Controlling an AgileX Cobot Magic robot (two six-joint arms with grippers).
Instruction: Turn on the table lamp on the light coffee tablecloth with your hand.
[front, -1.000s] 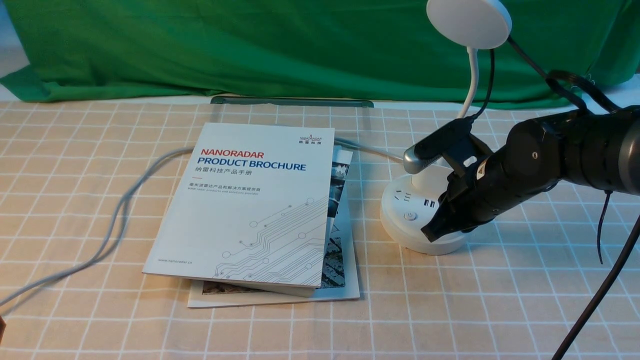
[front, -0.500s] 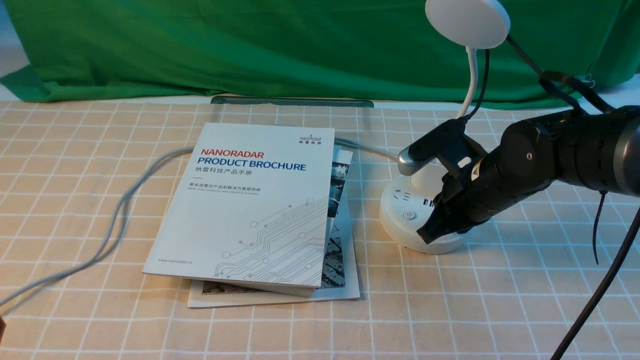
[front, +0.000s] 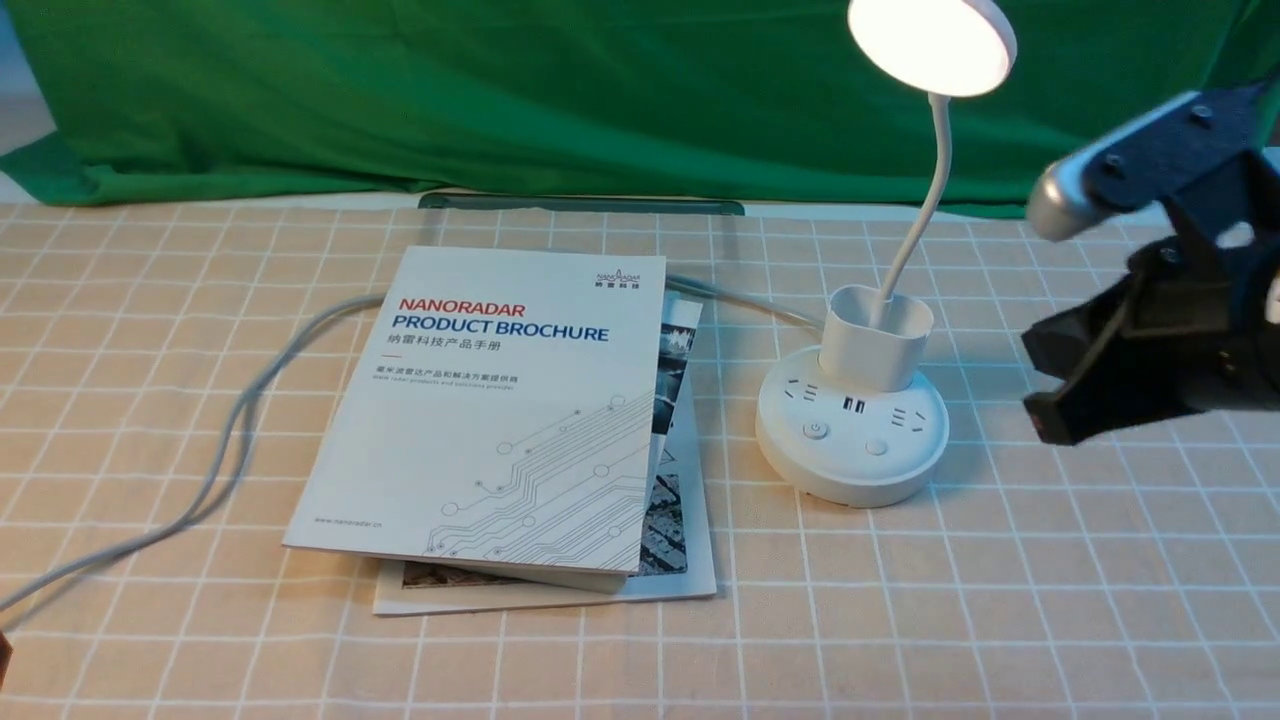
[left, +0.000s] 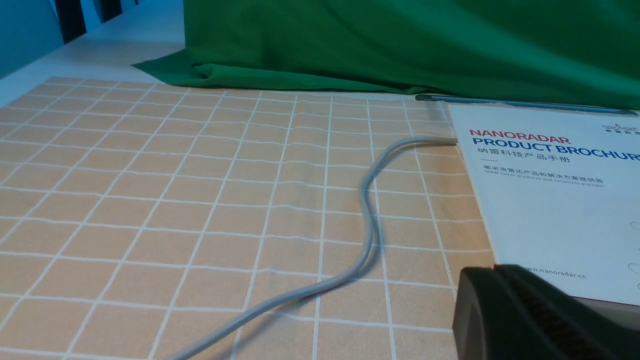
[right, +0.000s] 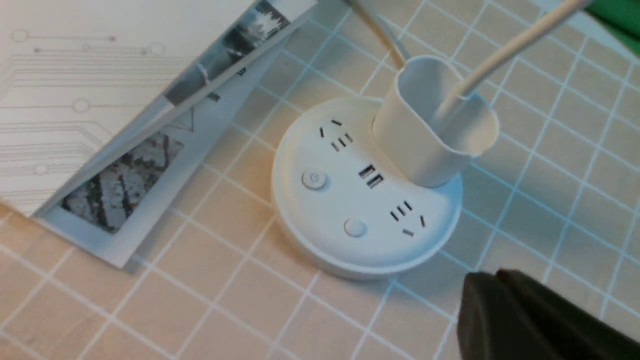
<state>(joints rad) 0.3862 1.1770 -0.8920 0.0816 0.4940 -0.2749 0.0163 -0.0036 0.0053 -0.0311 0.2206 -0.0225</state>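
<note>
The white table lamp stands on the light coffee tablecloth (front: 1000, 600), right of centre. Its disc head (front: 932, 42) glows. Its round puck base (front: 852, 435) shows two buttons, USB ports and sockets, with the cup holder (front: 877, 338) behind them. The base also shows in the right wrist view (right: 360, 200). My right gripper (front: 1040, 425) is shut and empty, raised to the right of the base and apart from it; it shows in its own view (right: 492, 277). My left gripper (left: 492, 270) is shut and empty, away from the brochures.
Three stacked brochures (front: 510, 400) lie left of the lamp. A grey cable (front: 240, 420) snakes across the cloth from the lamp toward the left front. A green cloth (front: 500, 90) hangs along the back, with a thin dark bar (front: 580, 203) at its foot.
My right gripper has lifted off the lamp base and drawn back to the right. The lamp head, dark before, is now lit.
</note>
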